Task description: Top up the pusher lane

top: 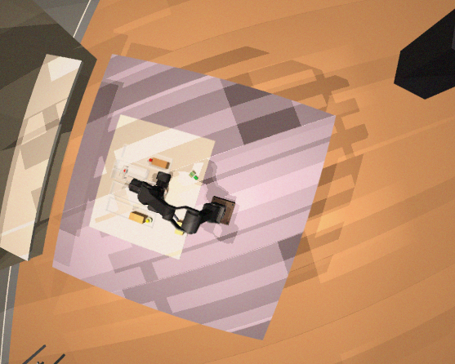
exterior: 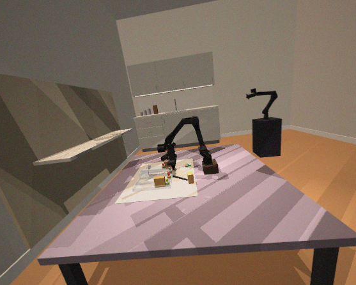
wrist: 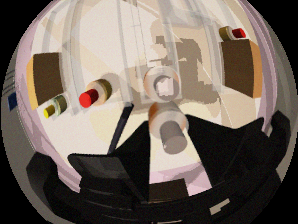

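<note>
A second black robot arm (exterior: 263,101) is seen on a black pedestal (exterior: 266,136) at far right; grey cabinets (exterior: 179,123) line the far wall.
</note>
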Tool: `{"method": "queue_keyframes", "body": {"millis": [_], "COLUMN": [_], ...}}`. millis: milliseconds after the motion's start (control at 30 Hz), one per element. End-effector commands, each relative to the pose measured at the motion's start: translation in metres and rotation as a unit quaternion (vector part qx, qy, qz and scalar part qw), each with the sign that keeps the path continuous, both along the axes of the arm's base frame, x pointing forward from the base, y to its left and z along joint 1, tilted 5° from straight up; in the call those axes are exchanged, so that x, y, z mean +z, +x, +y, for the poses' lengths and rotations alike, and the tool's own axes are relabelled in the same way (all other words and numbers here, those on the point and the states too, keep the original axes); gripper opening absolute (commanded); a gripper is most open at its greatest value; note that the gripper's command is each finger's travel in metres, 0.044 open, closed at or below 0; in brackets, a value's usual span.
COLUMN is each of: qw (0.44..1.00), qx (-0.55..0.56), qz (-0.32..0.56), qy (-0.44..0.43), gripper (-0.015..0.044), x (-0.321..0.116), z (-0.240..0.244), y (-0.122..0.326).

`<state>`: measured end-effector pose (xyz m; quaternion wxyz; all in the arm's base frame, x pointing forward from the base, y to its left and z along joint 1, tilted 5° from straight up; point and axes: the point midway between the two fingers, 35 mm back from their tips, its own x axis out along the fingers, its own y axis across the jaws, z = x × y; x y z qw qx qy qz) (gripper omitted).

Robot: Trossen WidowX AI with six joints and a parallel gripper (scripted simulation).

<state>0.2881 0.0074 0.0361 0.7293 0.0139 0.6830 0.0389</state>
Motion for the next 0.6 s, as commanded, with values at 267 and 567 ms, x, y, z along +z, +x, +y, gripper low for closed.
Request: {"method": "queue_keyframes", "body": {"millis": [267,567], "qw": [1.0,1.0], "qx": [-0.003,-0.003], "qz": [-0.004,-0.004], "qy": [-0.002,-0.002], "gripper": [0.0,0.0], "x": [0.0009,0.0011], "z": [-0.0005,-0.0003], "y": [0.0091,0.0133]}}
